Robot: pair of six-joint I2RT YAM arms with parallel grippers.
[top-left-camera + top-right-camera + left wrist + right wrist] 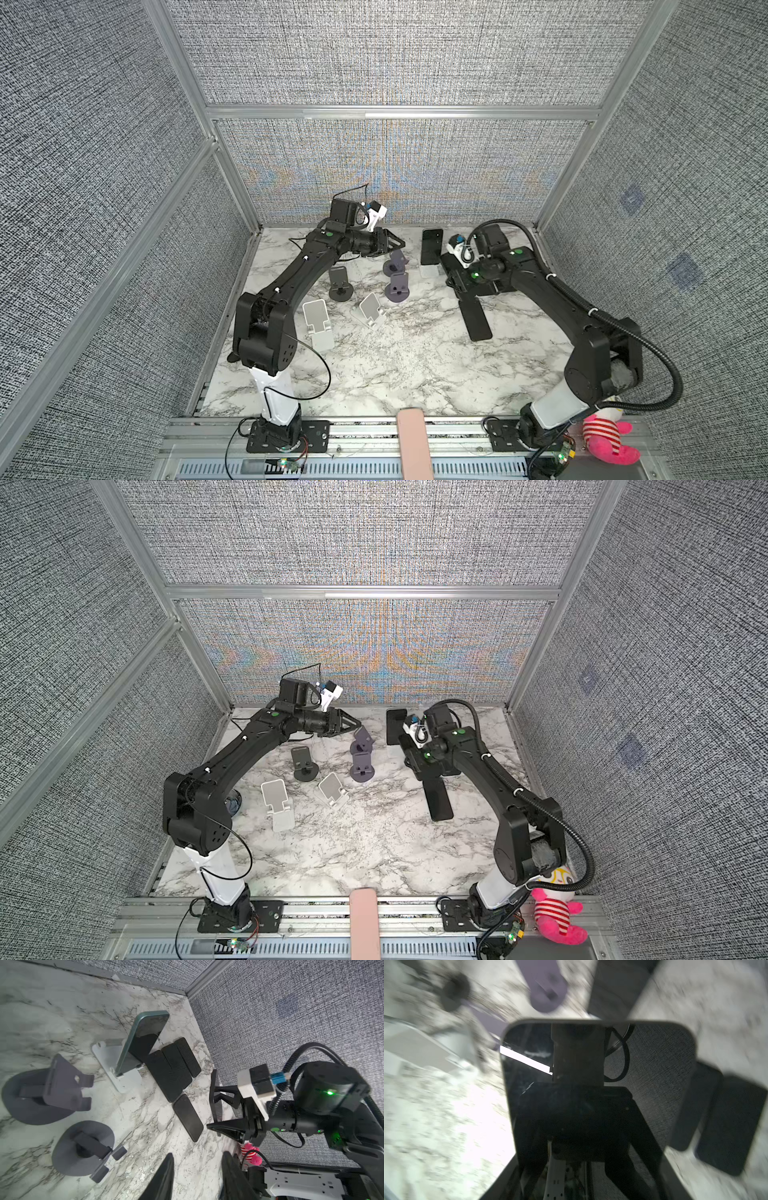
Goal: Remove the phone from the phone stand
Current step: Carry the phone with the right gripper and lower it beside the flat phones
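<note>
While the right gripper [589,1153] pinches a black phone [477,318] by its long edges, well above the marble table [415,365] right of centre in both top views, the left gripper [198,1155] hangs farther back, jaws spread and empty. Farthest off, toward the upper right of the tabletop, a green-edged phone [141,1043] leans in a white stand [124,1082]. It looks a stiff, glossy slab, likely slippery and breakable. I'd clamp its side edges above the lip and lift it out.
</note>
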